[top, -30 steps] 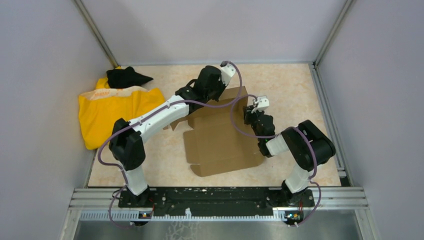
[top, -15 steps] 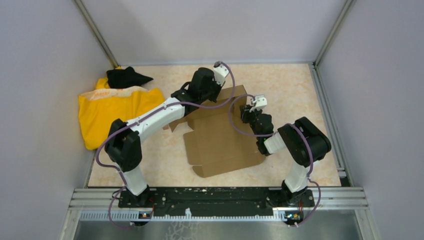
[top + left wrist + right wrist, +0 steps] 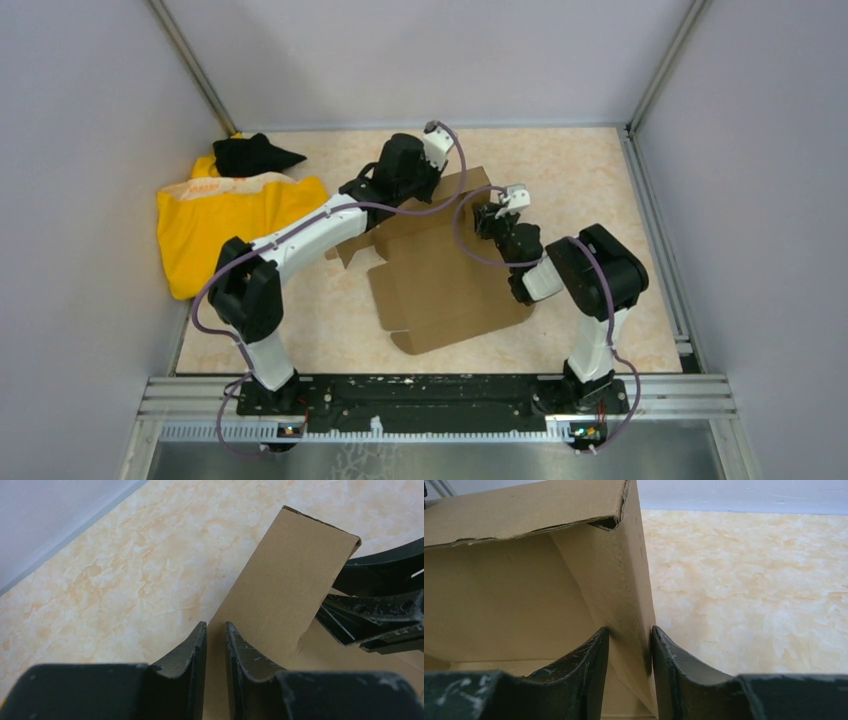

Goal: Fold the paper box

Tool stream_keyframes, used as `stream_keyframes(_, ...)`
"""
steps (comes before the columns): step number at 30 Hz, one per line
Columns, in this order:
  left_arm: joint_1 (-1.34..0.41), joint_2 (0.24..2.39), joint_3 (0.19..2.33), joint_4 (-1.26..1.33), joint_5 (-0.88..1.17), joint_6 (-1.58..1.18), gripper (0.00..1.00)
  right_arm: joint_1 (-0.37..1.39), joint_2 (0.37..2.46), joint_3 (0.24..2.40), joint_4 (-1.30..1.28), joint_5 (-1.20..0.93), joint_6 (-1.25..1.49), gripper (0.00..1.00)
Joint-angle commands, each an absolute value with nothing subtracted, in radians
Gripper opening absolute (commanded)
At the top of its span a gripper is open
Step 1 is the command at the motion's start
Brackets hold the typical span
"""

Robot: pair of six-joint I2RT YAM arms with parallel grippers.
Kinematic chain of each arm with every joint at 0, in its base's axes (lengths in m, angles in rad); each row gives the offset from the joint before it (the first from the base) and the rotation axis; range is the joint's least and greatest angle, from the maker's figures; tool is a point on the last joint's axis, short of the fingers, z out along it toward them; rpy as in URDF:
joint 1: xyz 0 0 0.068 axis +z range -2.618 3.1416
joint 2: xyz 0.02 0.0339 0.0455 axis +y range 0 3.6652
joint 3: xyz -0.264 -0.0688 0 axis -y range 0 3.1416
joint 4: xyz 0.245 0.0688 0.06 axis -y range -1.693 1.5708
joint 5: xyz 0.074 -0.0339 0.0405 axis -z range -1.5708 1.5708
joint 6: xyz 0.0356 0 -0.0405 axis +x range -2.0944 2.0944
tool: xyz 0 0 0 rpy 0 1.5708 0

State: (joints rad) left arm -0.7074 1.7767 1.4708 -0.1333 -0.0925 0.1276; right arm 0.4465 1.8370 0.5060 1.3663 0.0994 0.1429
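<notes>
The paper box (image 3: 440, 290) is a brown cardboard sheet lying partly folded in the middle of the table. Its far flap (image 3: 295, 580) stands tilted up, and a side wall (image 3: 624, 580) is raised on the right. My left gripper (image 3: 422, 182) is at the far flap; in the left wrist view the gripper (image 3: 216, 626) is shut on the lower edge of that flap. My right gripper (image 3: 493, 216) straddles the raised side wall at the far right corner. In the right wrist view the gripper (image 3: 630, 630) is open, its right finger against the wall and its left finger apart from it.
A yellow cloth (image 3: 235, 225) with a black cloth (image 3: 250, 155) on it lies at the far left. Grey walls enclose the table on three sides. A metal rail (image 3: 440, 385) runs along the near edge by the arm bases.
The right gripper's jaws have parted from the side wall, and the arm has edged left. The left gripper has turned a little with the far flap in it.
</notes>
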Motion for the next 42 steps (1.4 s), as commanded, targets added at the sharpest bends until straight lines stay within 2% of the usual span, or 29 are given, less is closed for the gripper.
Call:
stream_keyframes(1,-0.701,1.779,1.461,-0.146,-0.025,0.114,0.26,0.442,1.856,0.581,1.417,0.078,0.173,0.30)
stream_keyframes(4,-0.697,1.788,1.463,-0.150,-0.014,0.114,0.26,0.442,1.861,0.612,1.363,0.125,0.184,0.21)
stream_keyframes(11,-0.689,1.801,1.472,-0.153,-0.005,0.112,0.26,0.443,1.857,0.656,1.284,0.203,0.157,0.08)
stream_keyframes(22,-0.682,1.803,1.474,-0.159,0.024,0.105,0.25,0.446,1.801,0.710,1.091,0.311,0.100,0.01)
stream_keyframes(32,-0.653,1.699,1.503,-0.266,-0.050,0.089,0.26,0.437,1.609,0.835,0.511,0.290,0.048,0.01)
stream_keyframes(42,-0.642,1.544,1.563,-0.424,-0.080,0.036,0.28,0.328,1.549,1.085,-0.163,0.017,0.100,0.00)
